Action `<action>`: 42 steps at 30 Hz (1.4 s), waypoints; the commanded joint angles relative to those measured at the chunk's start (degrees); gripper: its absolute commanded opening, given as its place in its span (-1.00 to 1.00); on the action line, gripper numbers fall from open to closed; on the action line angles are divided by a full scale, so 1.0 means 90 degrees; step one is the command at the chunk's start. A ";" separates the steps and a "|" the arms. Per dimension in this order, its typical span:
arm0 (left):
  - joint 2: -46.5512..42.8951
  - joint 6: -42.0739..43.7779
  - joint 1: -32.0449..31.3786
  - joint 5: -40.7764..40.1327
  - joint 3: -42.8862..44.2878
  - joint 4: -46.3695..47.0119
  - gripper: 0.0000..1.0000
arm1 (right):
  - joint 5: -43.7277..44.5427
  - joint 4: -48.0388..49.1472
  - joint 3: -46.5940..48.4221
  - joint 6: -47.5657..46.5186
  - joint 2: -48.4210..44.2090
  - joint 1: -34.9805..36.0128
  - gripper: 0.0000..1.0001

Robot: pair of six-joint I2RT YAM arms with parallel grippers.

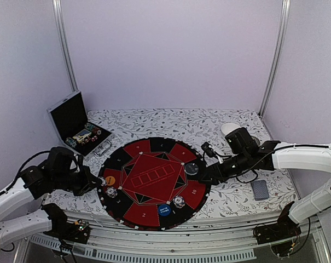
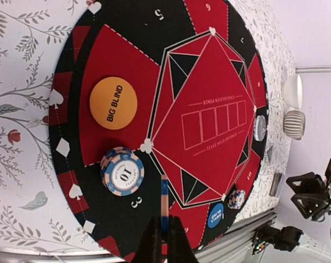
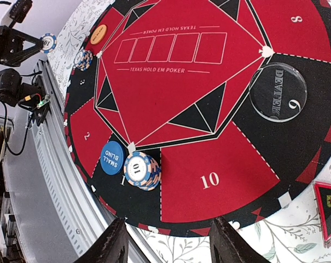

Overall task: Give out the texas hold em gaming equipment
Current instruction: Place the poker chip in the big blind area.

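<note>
Red and black felt makes up the round poker mat [image 1: 149,159], laid at the middle of the desk [image 1: 154,118] close to its near edge. Cut off: the black-red triangle marker [image 3: 329,211], cropped by the right border of the right wrist view, lying just off the mat rim. Hard to resolve: the contents of the open metal case [image 1: 69,118] at the far left corner, which read only as small coloured chips. The left gripper [image 2: 164,222] is clamped on one poker chip [image 2: 164,192] at the mat's left rim; the chip shows edge-on in the left wrist view, its 10 face readable in the right wrist view. The right gripper [image 3: 169,222] stands moderately spread and empty at the mat's right rim. On the mat: orange BIG BLIND button [image 2: 113,103] with the left chip stack [image 2: 122,171] just beside it, blue SMALL BLIND button [image 3: 112,158] touching the right chip stack [image 3: 141,170], and a clear dealer disc [image 3: 278,91]. A deck of cards [image 1: 260,189] lies back-up near the right edge, beside the right arm. The white bowl [image 1: 229,129] sits toward the far right corner; the ribbed grey cup [image 2: 294,124] beside it shows clearly only in the left wrist view
</note>
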 commanded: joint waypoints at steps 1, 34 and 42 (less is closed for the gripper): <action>0.0420 0.0257 0.0813 0.1176 -0.0280 0.0815 -1.00 | 0.0116 -0.0136 0.0147 -0.0215 -0.0025 -0.0045 0.05; 0.1506 0.1102 0.1514 0.2134 -0.0731 0.1682 -1.00 | 0.0135 -0.0206 0.0185 -0.0198 0.0061 -0.0059 0.09; 0.1594 0.1052 0.1562 0.2251 -0.0839 0.2136 -1.00 | 0.0114 -0.0217 0.0206 -0.0204 0.0100 -0.0055 0.09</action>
